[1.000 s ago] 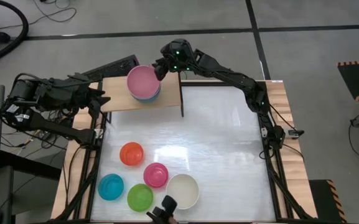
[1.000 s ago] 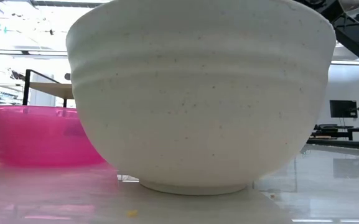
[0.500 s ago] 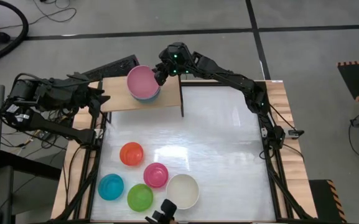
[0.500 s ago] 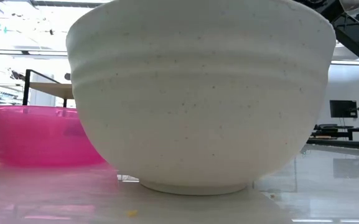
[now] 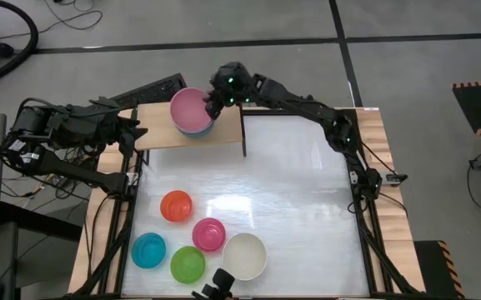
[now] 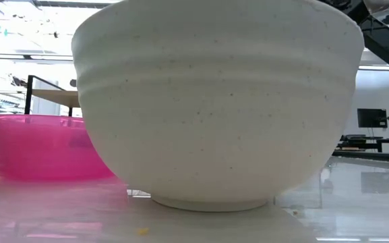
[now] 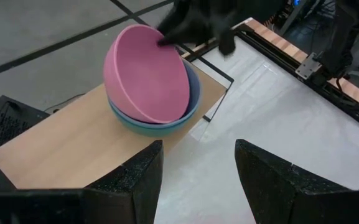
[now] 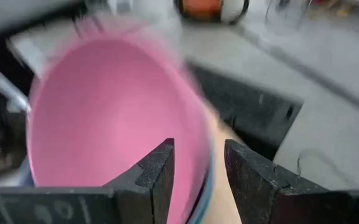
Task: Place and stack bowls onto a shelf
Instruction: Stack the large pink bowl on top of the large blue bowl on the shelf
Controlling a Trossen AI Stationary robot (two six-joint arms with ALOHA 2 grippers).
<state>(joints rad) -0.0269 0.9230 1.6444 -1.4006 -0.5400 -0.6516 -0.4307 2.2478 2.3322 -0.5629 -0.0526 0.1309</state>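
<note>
right tool (image 5: 212, 102): fingers straddle pink bowl (image 5: 190, 109) rim, closing on it
risk: bowl sits tilted in blue-grey bowl (image 7: 188, 106), may slip off shelf (image 5: 158, 133)
left tool (image 7: 195, 180): open, idle beside shelf

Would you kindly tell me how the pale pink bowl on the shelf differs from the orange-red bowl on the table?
The pale pink plastic bowl sits tilted inside a blue-grey bowl on the light-wood shelf; the small orange-red bowl stands level and alone on the white tabletop. The pink one looks larger. Both are round and open upward.
</note>
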